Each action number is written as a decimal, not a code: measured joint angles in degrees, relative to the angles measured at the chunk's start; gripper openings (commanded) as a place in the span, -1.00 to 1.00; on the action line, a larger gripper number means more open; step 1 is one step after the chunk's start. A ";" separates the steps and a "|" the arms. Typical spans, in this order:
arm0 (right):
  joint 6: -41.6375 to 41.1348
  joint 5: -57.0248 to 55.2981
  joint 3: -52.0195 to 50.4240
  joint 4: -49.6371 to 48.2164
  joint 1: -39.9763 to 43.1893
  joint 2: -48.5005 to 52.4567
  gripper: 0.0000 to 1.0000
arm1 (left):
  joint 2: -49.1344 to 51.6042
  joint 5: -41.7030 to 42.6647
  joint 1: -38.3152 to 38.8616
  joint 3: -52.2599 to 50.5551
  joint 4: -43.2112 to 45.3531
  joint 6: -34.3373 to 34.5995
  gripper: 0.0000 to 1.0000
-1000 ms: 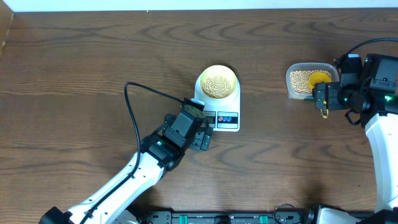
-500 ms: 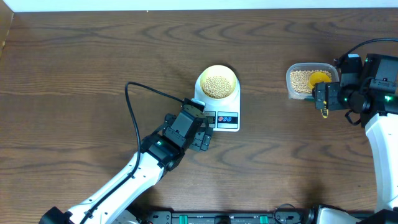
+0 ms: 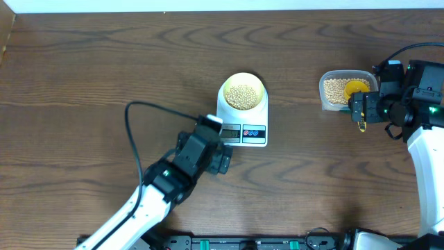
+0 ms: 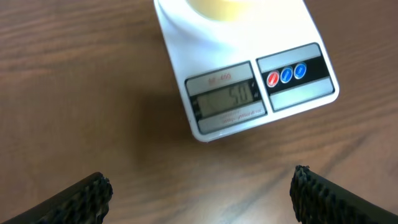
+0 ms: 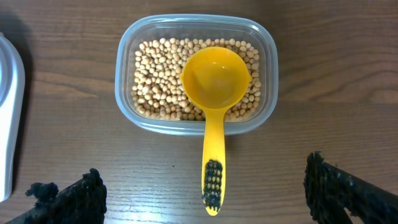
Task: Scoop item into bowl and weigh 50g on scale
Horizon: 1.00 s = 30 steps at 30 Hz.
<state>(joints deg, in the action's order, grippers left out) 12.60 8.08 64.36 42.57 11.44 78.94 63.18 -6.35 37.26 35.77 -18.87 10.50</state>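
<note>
Left wrist view cuts the bowl [image 4: 221, 7] at top; scale [image 4: 242, 50] reads 50; left gripper [image 4: 200, 178] and right gripper [image 5: 205, 180] are spread, empty.

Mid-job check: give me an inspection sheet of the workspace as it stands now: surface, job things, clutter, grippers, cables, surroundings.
Surface: dark wood-grain table; no loose beans visible.
Job's things: bowl sits on the scale and holds beans; display reads 50.
Supply: clear tub of beans at the right, with an empty yellow scoop lying in it, handle over the rim.
Clutter: nothing seen.
Grippers: left gripper open, in front of the scale, holding nothing; right gripper open, fingers wide of the scoop handle.
Cables: black cable loops off the left arm.
Surroundings: pale strip beyond the far edge.
</note>
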 measured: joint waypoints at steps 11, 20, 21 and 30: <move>0.00 0.00 0.00 0.00 0.00 0.00 0.98 | -19.45 1.92 -3.67 -9.92 -0.81 -0.50 0.87; 0.00 0.00 0.04 0.02 0.00 0.00 0.98 | -36.22 3.89 -9.51 -18.53 -0.87 -1.33 0.87; 0.00 0.00 0.07 0.02 0.00 0.00 0.98 | -38.05 4.07 -10.10 -19.52 -0.50 -1.36 0.87; 0.00 0.00 0.09 0.00 0.00 0.00 0.99 | -54.71 4.79 -16.26 -31.67 10.08 -1.46 0.87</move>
<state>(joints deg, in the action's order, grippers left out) 12.60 8.08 64.45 42.57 11.44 78.94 8.47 -1.56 20.99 4.10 -8.80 9.04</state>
